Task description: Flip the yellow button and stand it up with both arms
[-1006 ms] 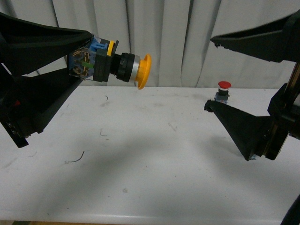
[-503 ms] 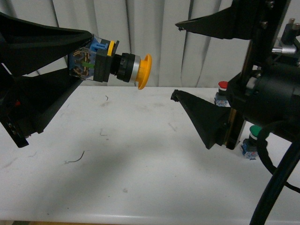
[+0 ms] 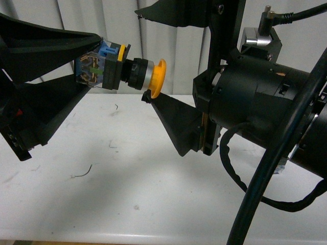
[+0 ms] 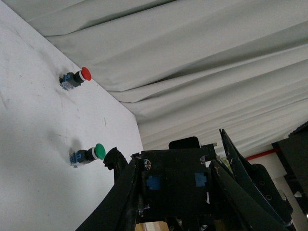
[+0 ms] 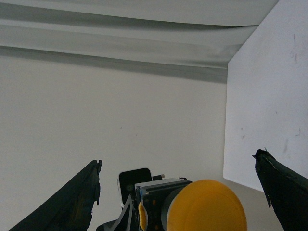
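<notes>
Yellow button hung sideways above the bench's far edge, left jaws clamped on its block. My right jaws gaped wide around the cap. The lower tip sat so close I figured a nudge could twist it loose.

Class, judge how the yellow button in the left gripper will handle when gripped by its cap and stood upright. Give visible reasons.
The yellow button is likely rigid: it juts sideways from the left gripper without sagging. Its round, smooth-looking cap may slip in the right gripper. Stood on the boxy contact block, it probably won't roll, yet may tip.
</notes>
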Controlling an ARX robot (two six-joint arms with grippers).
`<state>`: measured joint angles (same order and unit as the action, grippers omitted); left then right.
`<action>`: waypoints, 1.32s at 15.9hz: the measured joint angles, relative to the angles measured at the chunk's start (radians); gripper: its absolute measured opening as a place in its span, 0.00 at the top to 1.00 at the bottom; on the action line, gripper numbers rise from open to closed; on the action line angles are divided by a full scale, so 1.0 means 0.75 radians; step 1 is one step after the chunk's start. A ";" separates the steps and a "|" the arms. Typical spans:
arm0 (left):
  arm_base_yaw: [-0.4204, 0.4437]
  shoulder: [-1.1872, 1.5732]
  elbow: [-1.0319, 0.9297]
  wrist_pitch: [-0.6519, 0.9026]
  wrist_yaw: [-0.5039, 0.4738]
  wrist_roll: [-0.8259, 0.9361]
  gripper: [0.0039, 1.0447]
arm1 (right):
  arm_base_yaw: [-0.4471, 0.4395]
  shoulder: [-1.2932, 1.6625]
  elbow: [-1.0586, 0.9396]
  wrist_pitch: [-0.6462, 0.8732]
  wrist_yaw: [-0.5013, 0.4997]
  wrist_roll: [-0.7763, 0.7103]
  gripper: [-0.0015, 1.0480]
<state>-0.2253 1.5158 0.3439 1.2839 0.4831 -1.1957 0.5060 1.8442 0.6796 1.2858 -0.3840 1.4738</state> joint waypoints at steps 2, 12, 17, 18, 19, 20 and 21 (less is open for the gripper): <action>0.000 0.000 0.000 0.000 0.001 0.000 0.67 | -0.001 0.000 0.005 0.000 0.000 0.000 0.06; 0.008 0.000 0.000 -0.001 0.005 0.000 0.67 | 0.050 0.028 0.044 -0.002 0.021 0.014 0.06; 0.032 0.003 -0.006 0.006 0.020 -0.044 0.67 | 0.057 0.036 0.046 0.002 0.033 0.024 0.66; 0.035 0.003 -0.008 0.006 0.022 -0.045 0.67 | 0.057 0.036 0.046 0.001 0.033 0.023 0.67; 0.036 0.002 -0.010 0.006 0.022 -0.049 0.66 | 0.057 0.036 0.046 0.001 0.032 0.023 0.67; 0.041 -0.006 -0.014 0.004 0.026 -0.045 0.58 | 0.056 0.036 0.046 0.000 0.027 0.021 0.67; 0.052 -0.021 -0.022 0.001 0.026 -0.036 0.49 | 0.048 0.036 0.046 -0.001 0.025 0.012 0.67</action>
<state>-0.1860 1.4998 0.3275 1.2842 0.5026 -1.2224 0.5423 1.8713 0.7143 1.2854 -0.3653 1.4826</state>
